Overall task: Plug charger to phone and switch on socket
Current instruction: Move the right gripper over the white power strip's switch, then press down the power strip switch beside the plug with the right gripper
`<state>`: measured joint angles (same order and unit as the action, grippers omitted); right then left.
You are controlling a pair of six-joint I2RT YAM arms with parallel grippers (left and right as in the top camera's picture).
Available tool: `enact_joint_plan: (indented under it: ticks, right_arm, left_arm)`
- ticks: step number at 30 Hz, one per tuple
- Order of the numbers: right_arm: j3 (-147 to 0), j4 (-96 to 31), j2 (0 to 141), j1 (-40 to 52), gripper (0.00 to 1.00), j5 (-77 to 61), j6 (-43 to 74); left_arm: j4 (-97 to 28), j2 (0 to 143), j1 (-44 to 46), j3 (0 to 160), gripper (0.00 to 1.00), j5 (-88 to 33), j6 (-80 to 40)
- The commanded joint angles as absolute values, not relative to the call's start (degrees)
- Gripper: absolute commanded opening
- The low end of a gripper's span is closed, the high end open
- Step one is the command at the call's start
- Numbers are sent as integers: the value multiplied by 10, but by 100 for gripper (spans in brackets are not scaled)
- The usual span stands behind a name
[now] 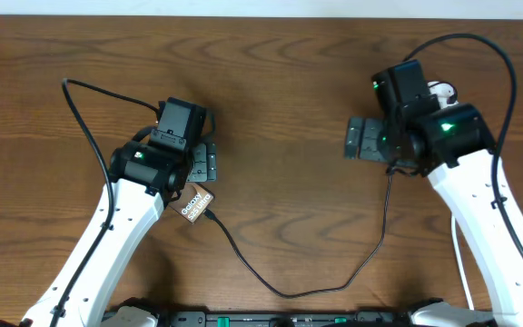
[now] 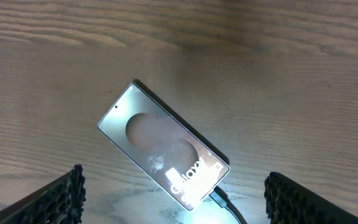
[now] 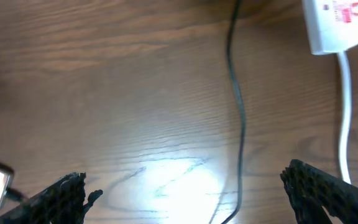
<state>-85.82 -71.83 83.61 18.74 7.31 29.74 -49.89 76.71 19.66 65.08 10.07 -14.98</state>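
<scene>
Left gripper (image 2: pixel 174 180) and right gripper (image 3: pixel 185 174) gape empty, phone (image 1: pixel 193 202) half-hidden overhead (charger (image 1: pixel 289 292) plugged in).

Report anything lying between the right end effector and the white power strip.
Only the thin black charger cable lies flat between the open right end effector and the white power strip; nothing else visible.

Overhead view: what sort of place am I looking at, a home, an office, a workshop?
Most likely a robotics lab or test bench, not a home. Two white robot arms reach over a wooden table, and a phone, a black charger cable and a white power strip lie on it.
</scene>
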Motion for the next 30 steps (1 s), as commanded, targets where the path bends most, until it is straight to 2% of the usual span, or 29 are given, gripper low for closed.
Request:
enact_joint_plan:
  ticks: [1,13,18,24,30]
  right_arm:
    - [-861,-721,836,144,99,69,300]
    - [-861,-674,836,-93,99,-88,139]
    - [-861,-631,839,-182,99,-96,100]
    - [-863,-567,895,-239,99,-156,81]
    - [-920,-574,1016,-249,99,-202,39]
  left_arm:
    - [-501,760,197,668,89,112,-149]
    - [-501,760,197,668,89,112,-149]
    - [-501,760,197,668,89,112,-149]
    - [-501,760,197,668,89,112,-149]
    - [-501,760,197,668,89,112,-149]
